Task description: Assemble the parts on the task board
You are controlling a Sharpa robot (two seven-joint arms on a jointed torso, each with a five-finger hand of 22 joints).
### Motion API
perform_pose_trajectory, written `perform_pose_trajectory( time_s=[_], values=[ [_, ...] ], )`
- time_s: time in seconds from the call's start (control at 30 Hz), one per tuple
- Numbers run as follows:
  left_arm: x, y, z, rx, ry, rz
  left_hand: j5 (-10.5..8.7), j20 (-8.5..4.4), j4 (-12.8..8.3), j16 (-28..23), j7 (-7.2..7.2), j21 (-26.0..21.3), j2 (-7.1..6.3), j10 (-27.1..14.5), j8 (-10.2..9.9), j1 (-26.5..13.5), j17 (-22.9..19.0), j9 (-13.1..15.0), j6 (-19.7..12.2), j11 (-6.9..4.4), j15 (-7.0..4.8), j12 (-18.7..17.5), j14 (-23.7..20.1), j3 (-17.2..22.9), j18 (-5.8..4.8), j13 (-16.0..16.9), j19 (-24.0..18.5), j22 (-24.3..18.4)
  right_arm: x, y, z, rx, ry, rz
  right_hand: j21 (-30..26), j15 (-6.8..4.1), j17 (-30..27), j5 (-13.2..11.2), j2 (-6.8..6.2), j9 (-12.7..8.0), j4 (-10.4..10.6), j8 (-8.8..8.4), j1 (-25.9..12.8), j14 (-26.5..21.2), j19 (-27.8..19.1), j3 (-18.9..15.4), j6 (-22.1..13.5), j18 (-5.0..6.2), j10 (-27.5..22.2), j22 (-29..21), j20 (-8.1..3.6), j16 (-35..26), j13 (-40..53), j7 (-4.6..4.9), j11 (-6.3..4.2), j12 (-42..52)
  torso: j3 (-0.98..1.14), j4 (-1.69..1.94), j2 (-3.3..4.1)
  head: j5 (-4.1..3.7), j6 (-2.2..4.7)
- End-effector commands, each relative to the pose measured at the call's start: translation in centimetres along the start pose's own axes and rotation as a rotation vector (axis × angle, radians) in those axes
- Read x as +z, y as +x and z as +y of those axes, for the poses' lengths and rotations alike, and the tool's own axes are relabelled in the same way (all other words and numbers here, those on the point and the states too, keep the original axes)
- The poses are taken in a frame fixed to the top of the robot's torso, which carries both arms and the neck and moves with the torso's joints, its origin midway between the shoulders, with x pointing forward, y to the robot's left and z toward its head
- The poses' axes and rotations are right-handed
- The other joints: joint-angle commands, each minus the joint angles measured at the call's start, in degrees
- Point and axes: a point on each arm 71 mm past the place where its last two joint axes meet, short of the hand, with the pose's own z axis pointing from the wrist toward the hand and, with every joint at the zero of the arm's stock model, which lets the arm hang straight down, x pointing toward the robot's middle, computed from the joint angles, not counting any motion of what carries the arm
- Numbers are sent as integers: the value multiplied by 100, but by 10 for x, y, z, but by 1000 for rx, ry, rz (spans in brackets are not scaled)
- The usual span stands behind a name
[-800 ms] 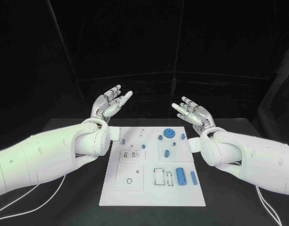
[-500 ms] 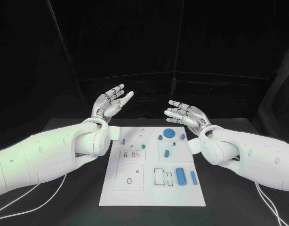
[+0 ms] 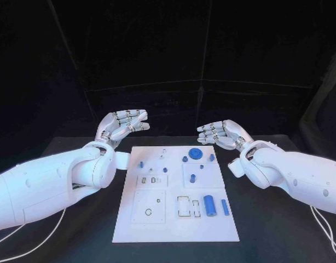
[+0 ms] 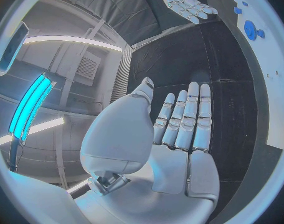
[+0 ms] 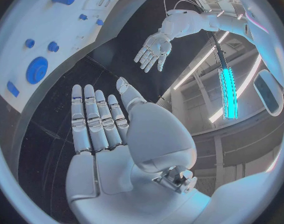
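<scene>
Looking from the left side of the table (image 3: 73, 150), we saw the left hand (image 3: 121, 125) raised above the black surface, just beyond the far left corner of the task board (image 3: 178, 193). In the head view its fingers (image 3: 130, 116) seemed bent forward, but in the left wrist view the same fingers (image 4: 187, 118) were stretched out straight, lying side by side with only narrow gaps, and the thumb stood away from them. This hand held nothing and it touched nothing.

The task board lay flat in the middle of the table, between the two arms. On it we saw the blue parts: a small peg (image 3: 141, 164) near the left edge, a round disc (image 3: 196, 153) close to the far edge, and a small piece (image 3: 192, 178) in the middle. A thick cylinder (image 3: 210, 205) and a thin bar (image 3: 225, 206) lay side by side in the near right area, apart from each other. All of them rested on the board, well apart from both hands. Whether each one sat in a slot or only lay on the surface, we could not tell.

The right hand (image 3: 222, 133) hovered beyond the far right corner of the board, at almost the same height as the left one. In the right wrist view its fingers (image 5: 95, 119) were extended and close together, the thumb spread to the side, and the palm was empty. In that view the round disc (image 5: 37, 69) also appeared, lying on the white board (image 5: 17, 45).
</scene>
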Motion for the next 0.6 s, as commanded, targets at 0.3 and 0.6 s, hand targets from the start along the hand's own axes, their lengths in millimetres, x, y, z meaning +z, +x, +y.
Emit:
perform_pose_trajectory(
  time_s=[0.3,0.6],
  values=[
    [-18,6,-13,-26,17,93,15,-162,-153,50,63,72,154,438,15,-8,187,-43,361,-126,-158,-20,518,-107,37,-20,450,-28,18,-17,21,-446,-53,92,854,-507,176,125,-96,21,-510,-103,-67,1803,1235,398,1084,56,1247,294,-542,149,21,-50,-321,-287,-70,109,346,-76,83],
    [-30,23,-19,-75,5,166,16,-170,-176,26,54,66,172,463,6,4,203,-48,380,-133,-161,-35,521,-111,33,-21,471,-37,34,-8,33,-743,-11,194,1912,-768,736,20,-288,14,-492,-182,-198,2860,1898,456,1236,51,1467,868,-909,906,21,-163,-484,-373,-124,193,596,-160,102]
  ],
)
